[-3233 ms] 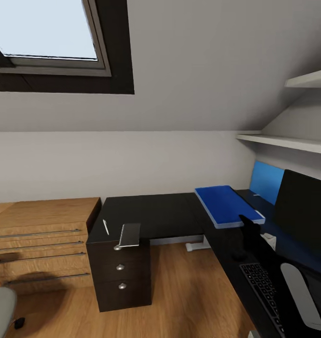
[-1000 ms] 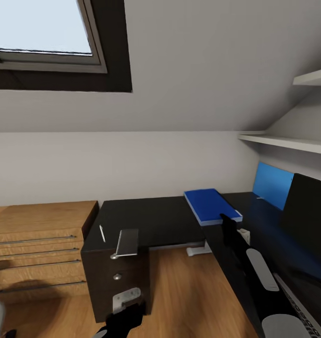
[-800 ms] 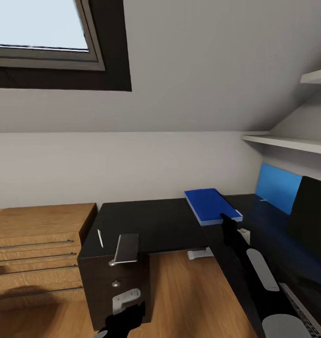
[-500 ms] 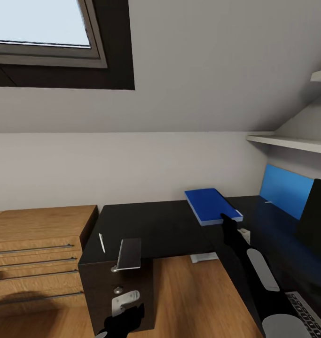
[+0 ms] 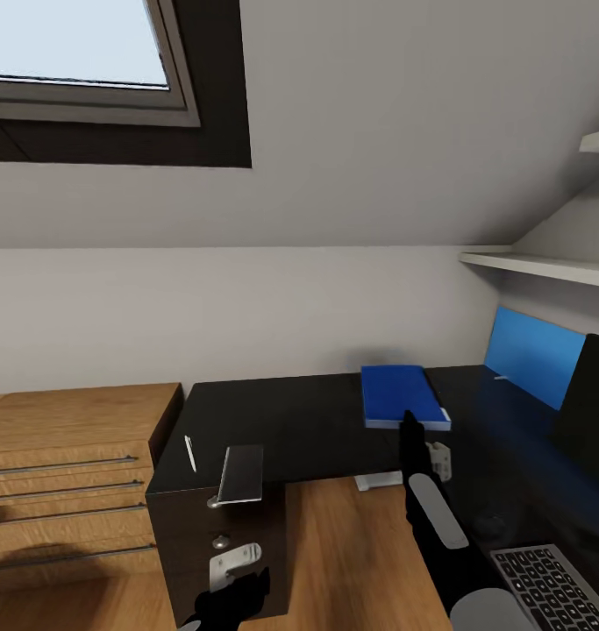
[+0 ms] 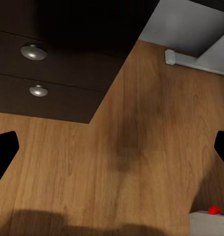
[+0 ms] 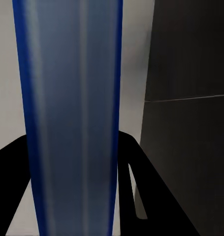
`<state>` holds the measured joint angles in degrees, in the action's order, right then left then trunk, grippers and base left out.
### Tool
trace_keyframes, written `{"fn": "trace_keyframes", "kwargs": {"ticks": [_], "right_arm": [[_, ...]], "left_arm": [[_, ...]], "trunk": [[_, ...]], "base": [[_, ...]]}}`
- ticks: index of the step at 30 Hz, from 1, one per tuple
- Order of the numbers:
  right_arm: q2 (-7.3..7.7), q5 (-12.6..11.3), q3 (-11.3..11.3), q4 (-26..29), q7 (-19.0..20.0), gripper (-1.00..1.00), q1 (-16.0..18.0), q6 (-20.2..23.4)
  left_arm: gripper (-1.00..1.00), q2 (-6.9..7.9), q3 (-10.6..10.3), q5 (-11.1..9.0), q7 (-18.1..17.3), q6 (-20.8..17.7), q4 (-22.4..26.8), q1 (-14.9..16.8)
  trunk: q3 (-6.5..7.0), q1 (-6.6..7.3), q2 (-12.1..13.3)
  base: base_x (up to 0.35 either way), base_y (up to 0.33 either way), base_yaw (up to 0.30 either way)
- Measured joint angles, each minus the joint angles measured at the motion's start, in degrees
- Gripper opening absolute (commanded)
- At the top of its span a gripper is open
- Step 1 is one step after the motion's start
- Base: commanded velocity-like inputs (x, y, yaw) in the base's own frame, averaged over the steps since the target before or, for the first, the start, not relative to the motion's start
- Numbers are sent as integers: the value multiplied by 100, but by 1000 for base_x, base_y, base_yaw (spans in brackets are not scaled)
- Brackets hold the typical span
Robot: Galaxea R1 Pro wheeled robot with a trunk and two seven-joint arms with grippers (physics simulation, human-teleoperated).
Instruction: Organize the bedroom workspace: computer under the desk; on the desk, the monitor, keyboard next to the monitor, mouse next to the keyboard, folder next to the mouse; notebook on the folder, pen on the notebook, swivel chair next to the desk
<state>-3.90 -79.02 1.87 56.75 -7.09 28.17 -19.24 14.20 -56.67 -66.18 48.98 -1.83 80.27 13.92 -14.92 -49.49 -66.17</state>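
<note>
Folder (image 5: 402, 394) sits flat over the far part of the desk (image 5: 299, 416), its near edge clamped in my right gripper (image 5: 410, 431); right wrist cam shows my fingers (image 7: 141, 187) pinching its edge (image 7: 72, 118). Notebook (image 5: 242, 473) & pen (image 5: 190, 453) lie at desk's near-left corner. My left gripper (image 6: 112, 157) is spread wide above the floor (image 6: 116, 162), near the drawer knobs (image 6: 34, 51).
</note>
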Motion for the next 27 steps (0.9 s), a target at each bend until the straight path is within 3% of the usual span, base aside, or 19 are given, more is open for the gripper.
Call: {"fn": "trace_keyframes", "kwargs": {"ticks": [19,27], "right_arm": [[-15,-17,69,-4,-7,-100,0,-8],[-8,-18,62,-3,1,-100,-1,-8]], "left_arm": [[100,0,1,0,0,0,-3,0],[100,0,-1,0,1,6,-3,0]], "trunk": [[0,0,0],[7,0,0]], "base": [[0,0,0],[0,157,-52]]}}
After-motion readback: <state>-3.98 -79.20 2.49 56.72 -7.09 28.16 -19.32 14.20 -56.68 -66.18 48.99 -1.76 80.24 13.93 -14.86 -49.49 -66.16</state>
